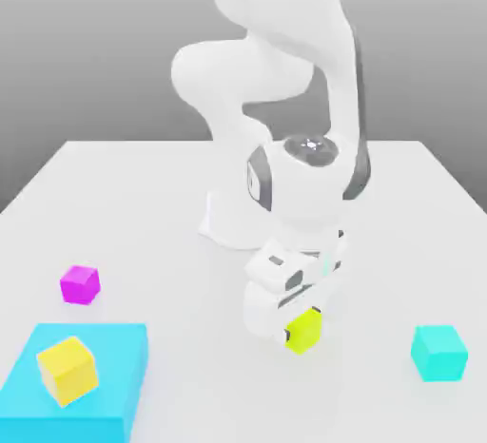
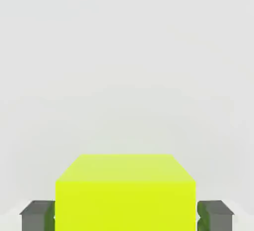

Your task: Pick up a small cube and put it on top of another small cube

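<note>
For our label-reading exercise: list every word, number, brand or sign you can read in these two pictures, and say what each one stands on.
None: no readable text anywhere.
The lime cube, cyan cube, magenta cube, golden-yellow cube, flat cyan block and table are all plain and unmarked; the round emblem on the white arm's dark cap is too edge-on to read.

Your exterior view looks down from the front onto the table (image 1: pixel 171 194), facing the arm's base. Your hand view sits right above the lime cube (image 2: pixel 125 193), which both share (image 1: pixel 304 329).

no readable text, label, number or sign stands on anything here (every surface but the arm's is plain).
</note>
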